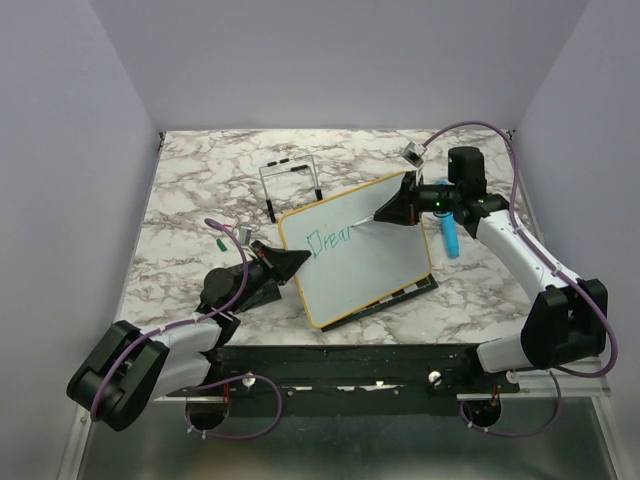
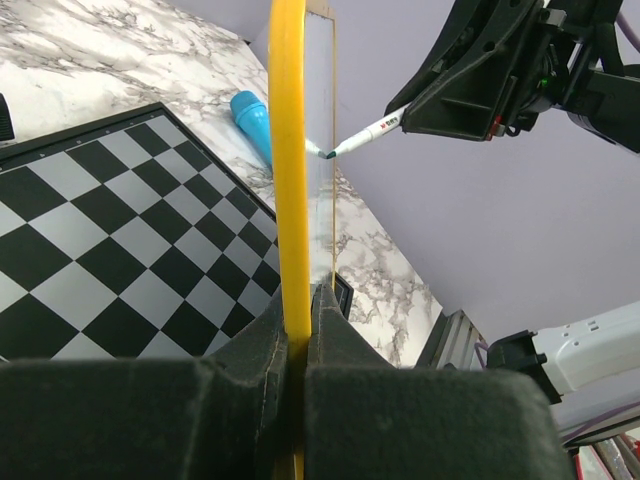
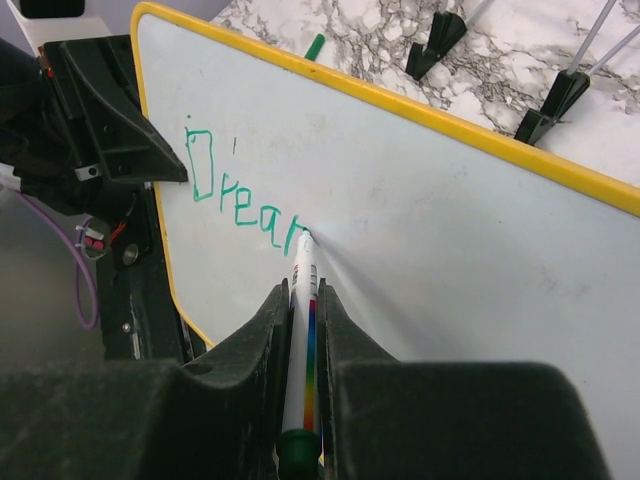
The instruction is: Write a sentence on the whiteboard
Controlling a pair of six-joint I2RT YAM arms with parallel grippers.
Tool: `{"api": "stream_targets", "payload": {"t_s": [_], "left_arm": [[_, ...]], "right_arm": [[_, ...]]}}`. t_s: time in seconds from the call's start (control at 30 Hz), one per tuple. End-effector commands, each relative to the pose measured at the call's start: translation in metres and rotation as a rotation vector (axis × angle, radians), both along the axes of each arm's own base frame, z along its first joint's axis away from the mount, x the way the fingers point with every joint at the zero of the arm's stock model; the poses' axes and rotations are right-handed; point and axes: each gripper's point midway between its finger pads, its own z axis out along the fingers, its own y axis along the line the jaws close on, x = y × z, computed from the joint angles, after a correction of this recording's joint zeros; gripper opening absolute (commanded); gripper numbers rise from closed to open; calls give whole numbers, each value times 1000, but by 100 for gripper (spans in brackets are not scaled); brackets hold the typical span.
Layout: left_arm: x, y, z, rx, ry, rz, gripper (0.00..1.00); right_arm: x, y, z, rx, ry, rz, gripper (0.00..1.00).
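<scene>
The whiteboard [image 1: 365,250], white with a yellow frame, stands tilted above the chessboard [image 1: 405,293]. My left gripper [image 1: 292,261] is shut on its left edge [image 2: 288,180]. My right gripper [image 1: 393,212] is shut on a white marker [image 3: 302,330] with a rainbow stripe and a green end. The marker tip [image 3: 304,237] touches the board face, as the left wrist view [image 2: 365,135] also shows. Teal letters reading "Drear" [image 3: 240,195] sit at the board's upper left; they also show in the top view [image 1: 333,238].
A blue cylinder [image 1: 450,235] lies on the marble table right of the board and shows in the left wrist view [image 2: 252,122]. A black wire stand [image 1: 292,180] is behind the board. A small green cap [image 1: 220,243] lies at the left.
</scene>
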Motion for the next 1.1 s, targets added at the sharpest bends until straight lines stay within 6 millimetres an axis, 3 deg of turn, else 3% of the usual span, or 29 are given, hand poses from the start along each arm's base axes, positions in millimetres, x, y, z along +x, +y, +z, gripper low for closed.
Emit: {"api": "stream_targets", "payload": {"t_s": [0.0,0.27,0.43,0.8,1.07], "left_arm": [[-3,-3,-20,119,-36,-26,0],[-3,-3,-20,120,-37,-25,0],[-3,-3,-21,115,-34,-27,0],[-4,-3,-21,114,-33,-29,0],[-4,-2,-20,117,-36,-26,0]], "right_arm": [[5,-5,-2,-8,-11,-21,1],[-14,-7,-23,-29,33,24,1],[-17,-8,-24,-31,34,29,1],[7,-4,6,-7,-23,-1,1],[17,-9,5,-16,-23,-48,1]]}}
